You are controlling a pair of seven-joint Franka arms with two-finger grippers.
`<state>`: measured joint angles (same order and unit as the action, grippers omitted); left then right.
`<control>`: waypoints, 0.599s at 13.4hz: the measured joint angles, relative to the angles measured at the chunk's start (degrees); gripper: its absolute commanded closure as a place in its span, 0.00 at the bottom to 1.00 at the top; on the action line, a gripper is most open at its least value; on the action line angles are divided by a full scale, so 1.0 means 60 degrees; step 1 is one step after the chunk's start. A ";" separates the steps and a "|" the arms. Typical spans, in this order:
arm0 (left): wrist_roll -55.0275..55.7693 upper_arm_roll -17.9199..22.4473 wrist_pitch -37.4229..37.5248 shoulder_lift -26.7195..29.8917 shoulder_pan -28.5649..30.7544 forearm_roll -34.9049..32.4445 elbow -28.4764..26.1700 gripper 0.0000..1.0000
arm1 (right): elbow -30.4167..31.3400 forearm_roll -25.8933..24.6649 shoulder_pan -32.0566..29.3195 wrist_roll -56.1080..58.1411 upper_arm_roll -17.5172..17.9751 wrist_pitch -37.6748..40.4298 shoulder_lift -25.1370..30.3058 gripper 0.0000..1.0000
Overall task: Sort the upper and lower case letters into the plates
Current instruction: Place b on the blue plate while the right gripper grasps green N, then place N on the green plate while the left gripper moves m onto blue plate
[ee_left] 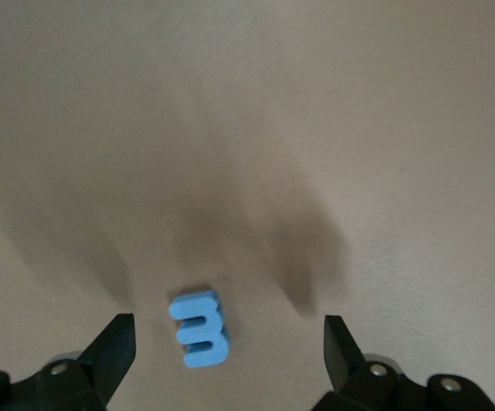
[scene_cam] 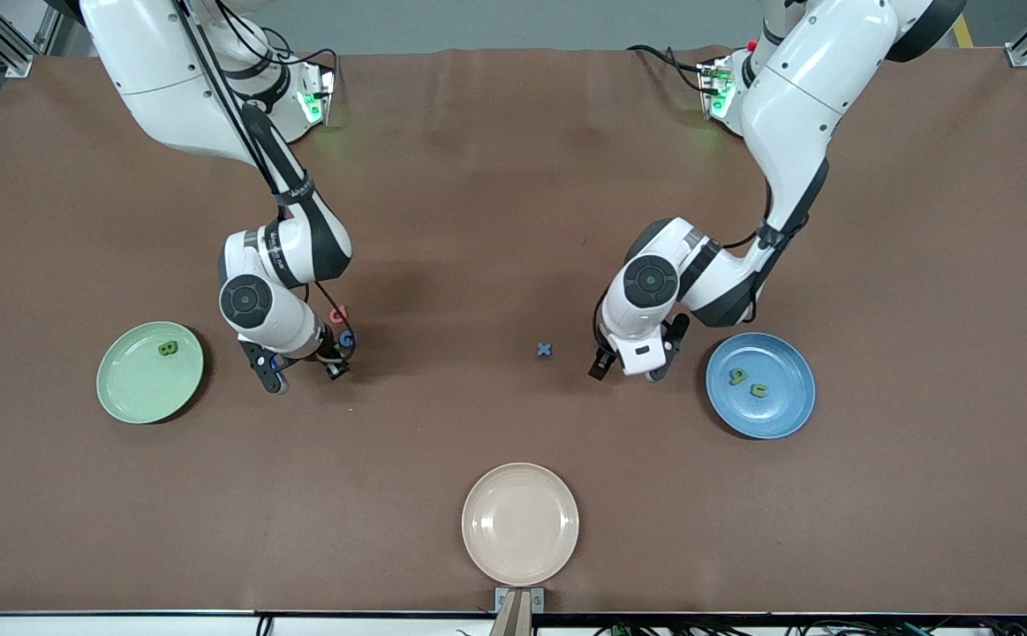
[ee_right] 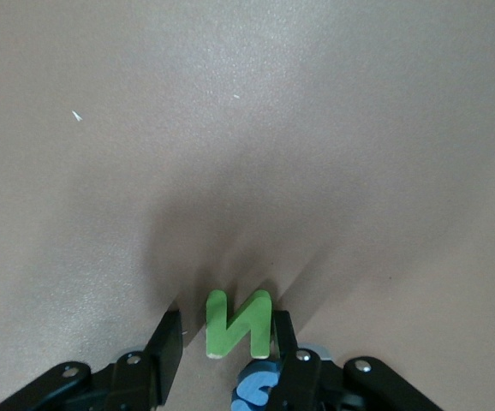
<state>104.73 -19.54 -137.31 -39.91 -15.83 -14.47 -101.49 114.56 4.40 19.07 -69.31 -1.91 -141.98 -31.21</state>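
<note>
Both arms bent low over the brown table [scene_cam: 495, 177], each gripper down around a toy letter.

The right gripper [ee_right: 226, 347], beside the mint plate [scene_cam: 124, 393], has fingers narrowed around a green N [ee_right: 238, 324] (contact unclear). The left gripper [ee_left: 229, 342], beside the blue plate [scene_cam: 787, 415], is spread wide about a blue letter [ee_left: 199, 329]. A blue x [scene_cam: 545, 350] lies between them.

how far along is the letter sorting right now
Done: one green letter on the mint plate, two on the blue plate. In hand: right gripper straddles a green N; left gripper, open, around a blue letter. Left: the table's loose letters.
</note>
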 measured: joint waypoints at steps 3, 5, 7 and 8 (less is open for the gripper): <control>0.0409 0.0005 -0.0626 -0.0003 -0.0025 -0.0001 -0.0448 0.19 | -0.0017 0.0000 0.0001 -0.0001 0.0002 0.0003 0.0000 0.68; 0.0444 0.0007 -0.0807 -0.0001 -0.0025 -0.0001 -0.0556 0.33 | -0.0031 0.0000 0.0001 -0.0002 0.0003 0.0015 0.0001 0.76; 0.0445 0.0006 -0.0843 0.0008 -0.0025 -0.0002 -0.0554 0.56 | -0.0034 0.0000 0.0003 0.0002 0.0002 0.0020 0.0000 0.81; 0.0445 0.0001 -0.0844 0.0035 -0.0025 -0.0002 -0.0554 0.70 | -0.0042 -0.0010 0.0003 0.0018 0.0003 0.0039 0.0000 0.82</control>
<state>107.41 -19.54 -142.37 -39.70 -15.98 -14.48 -104.81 114.31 4.34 19.09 -69.20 -1.89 -141.75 -31.21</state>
